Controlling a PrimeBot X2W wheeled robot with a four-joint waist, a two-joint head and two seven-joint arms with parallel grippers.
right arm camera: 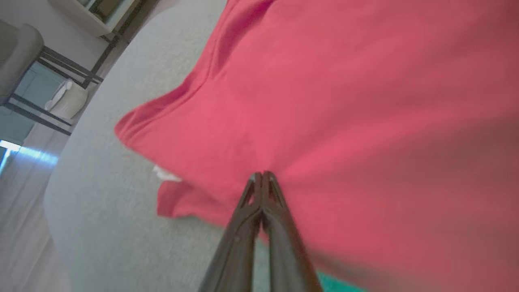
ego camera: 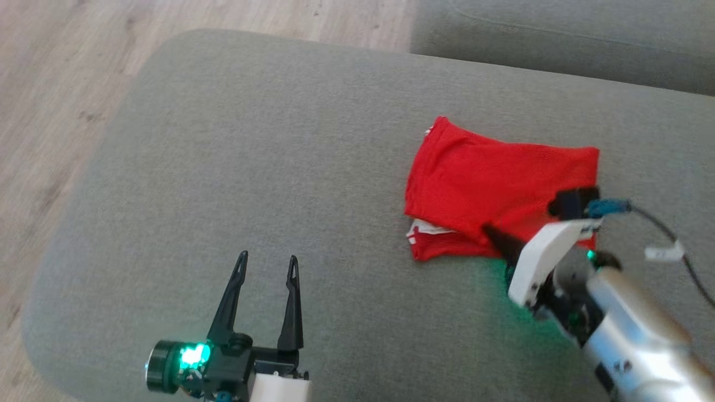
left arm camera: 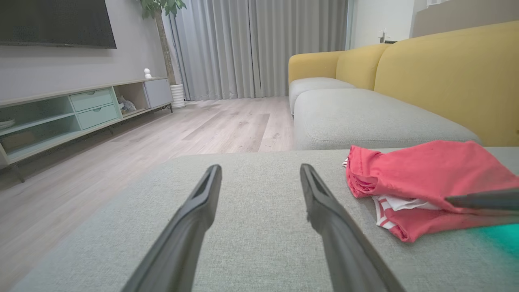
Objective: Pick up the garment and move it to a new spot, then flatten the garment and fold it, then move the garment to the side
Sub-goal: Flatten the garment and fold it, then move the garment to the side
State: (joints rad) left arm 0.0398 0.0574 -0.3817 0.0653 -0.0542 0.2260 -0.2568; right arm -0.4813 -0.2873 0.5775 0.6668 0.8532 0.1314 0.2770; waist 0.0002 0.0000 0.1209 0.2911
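The red garment (ego camera: pixel 503 184) lies folded on the grey cushion (ego camera: pixel 268 139), right of centre, with a white-striped hem showing at its near-left corner. My right gripper (ego camera: pixel 487 228) reaches in from the lower right, and its tips rest on the garment's near edge. In the right wrist view the right gripper (right arm camera: pixel 261 174) is shut, fingers pressed together against the red garment (right arm camera: pixel 365 101); no cloth shows between them. My left gripper (ego camera: pixel 268 257) stands open at the lower left, well apart from the garment. In the left wrist view the left gripper (left arm camera: pixel 260 167) holds nothing, and the garment (left arm camera: pixel 425 174) lies to its right.
Wooden floor (ego camera: pixel 50 111) runs along the cushion's left edge. A second grey cushion (ego camera: pixel 558 39) lies beyond it at the back right. The left wrist view shows a yellow sofa back (left arm camera: pixel 446 77), a TV cabinet (left arm camera: pixel 81 109) and curtains (left arm camera: pixel 259 44).
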